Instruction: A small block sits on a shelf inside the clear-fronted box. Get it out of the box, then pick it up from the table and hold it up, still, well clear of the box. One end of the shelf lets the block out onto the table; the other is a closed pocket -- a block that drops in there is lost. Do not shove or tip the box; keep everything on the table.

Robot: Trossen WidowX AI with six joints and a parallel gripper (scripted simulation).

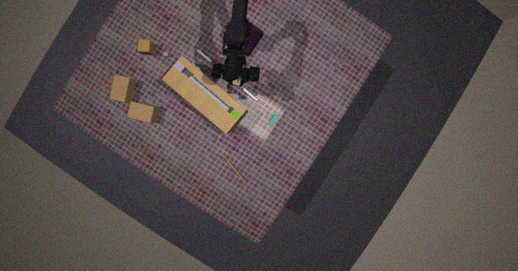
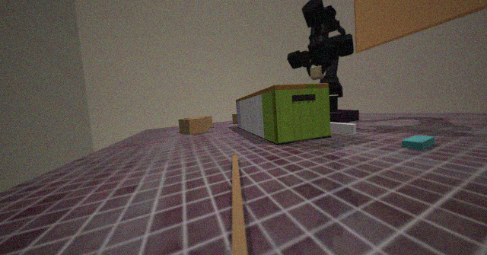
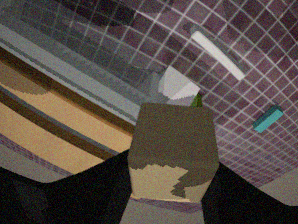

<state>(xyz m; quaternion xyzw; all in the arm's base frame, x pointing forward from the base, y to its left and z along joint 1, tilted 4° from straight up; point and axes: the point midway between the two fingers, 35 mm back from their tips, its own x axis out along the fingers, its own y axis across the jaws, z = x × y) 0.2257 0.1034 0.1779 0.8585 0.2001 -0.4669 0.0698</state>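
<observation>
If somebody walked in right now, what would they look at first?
Probably the black gripper, up in the air above the long box, its jaws shut on a small tan block. Next comes the box's bright green end, which faces the exterior camera. A little teal block lies on the purple checked table to the right of it.
</observation>
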